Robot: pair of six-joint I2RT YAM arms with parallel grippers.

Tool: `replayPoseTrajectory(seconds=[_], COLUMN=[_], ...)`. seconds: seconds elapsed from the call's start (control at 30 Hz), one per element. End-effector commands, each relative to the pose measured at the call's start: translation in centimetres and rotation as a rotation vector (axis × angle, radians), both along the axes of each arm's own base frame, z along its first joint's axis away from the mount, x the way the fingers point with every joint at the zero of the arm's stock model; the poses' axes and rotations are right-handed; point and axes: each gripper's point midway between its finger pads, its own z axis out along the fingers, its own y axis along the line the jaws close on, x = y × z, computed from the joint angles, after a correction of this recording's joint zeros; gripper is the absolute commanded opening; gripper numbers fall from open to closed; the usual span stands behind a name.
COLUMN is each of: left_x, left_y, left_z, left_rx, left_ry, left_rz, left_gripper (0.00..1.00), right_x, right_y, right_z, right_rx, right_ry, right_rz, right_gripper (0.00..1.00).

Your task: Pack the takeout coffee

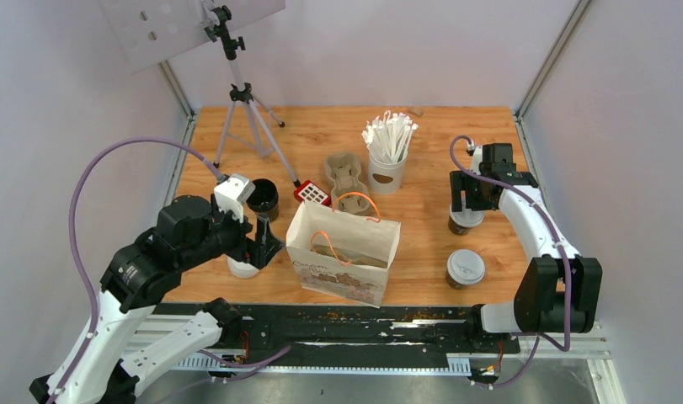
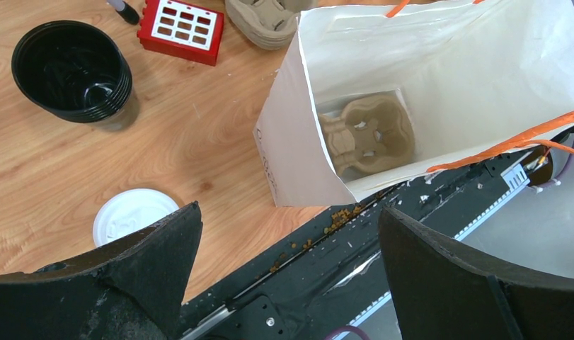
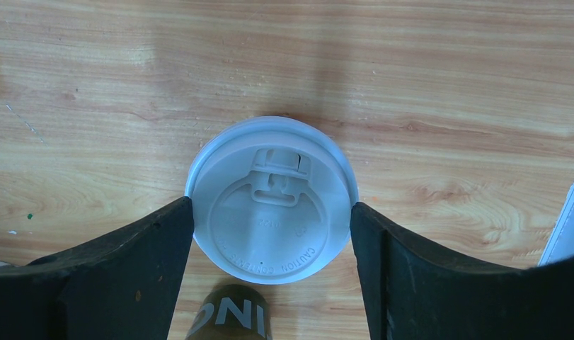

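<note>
R fingers point(image 3: 121, 283) bracket lidded coffee cup point(image 3: 270, 202); L fingers point(image 2: 135, 276) wide.

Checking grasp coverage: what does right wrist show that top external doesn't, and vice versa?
Right wrist only: the lid's raised sip tab and lettering, with a finger on each side of its rim. Top only: the second cup's lid, paper bag, cup of sticks, left arm. Both: the right gripper around the far coffee cup, on the wooden table.
</note>
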Motion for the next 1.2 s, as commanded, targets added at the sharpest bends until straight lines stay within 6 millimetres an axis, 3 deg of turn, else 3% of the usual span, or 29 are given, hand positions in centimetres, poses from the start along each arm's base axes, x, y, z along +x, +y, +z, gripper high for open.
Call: replayPoseTrajectory(seconds=[0.0, 0.43, 0.63, 0.9, 1.03, 1.17], left_x=[0.2, 0.1, 0.8, 1.5, 1.8, 2.3], left_y=[0.3, 0.5, 0.8, 0.2, -0.7, -1.8], left_z=[0.6, 1.5, 2.0, 3.5, 3.0, 2.8], left_rx=[0.002, -0.008, -0.005, -0.029, -0.041, -0.062], left_ry=[-0.035, -0.055, -0.046, -0.060, -0.025, -0.009], left_rz=[0.002, 0.006, 0.063, 0.069, 0.058, 0.041], left_gripper=[1.00, 1.00, 0.97, 0.92, 0.88, 0.85], right_x=[0.1, 0.2, 0.3, -0.8, -2.1, -4.6], right_y=[0.0, 0.9, 2.0, 4.6, 7.2, 10.3], right_z=[-0.2, 0.0, 2.5, 8.6, 13.5, 18.4], right_rx=[-0.008, -0.025, 0.002, 0.019, 0.057, 0.090], right_ry=[0.010, 0.015, -0.026, -0.130, -0.238, -0.352], right_rz=[0.003, 0.033, 0.038, 0.107, 0.174, 0.260], right_gripper=[0.78, 0.73, 0.68, 0.69, 0.69, 0.68])
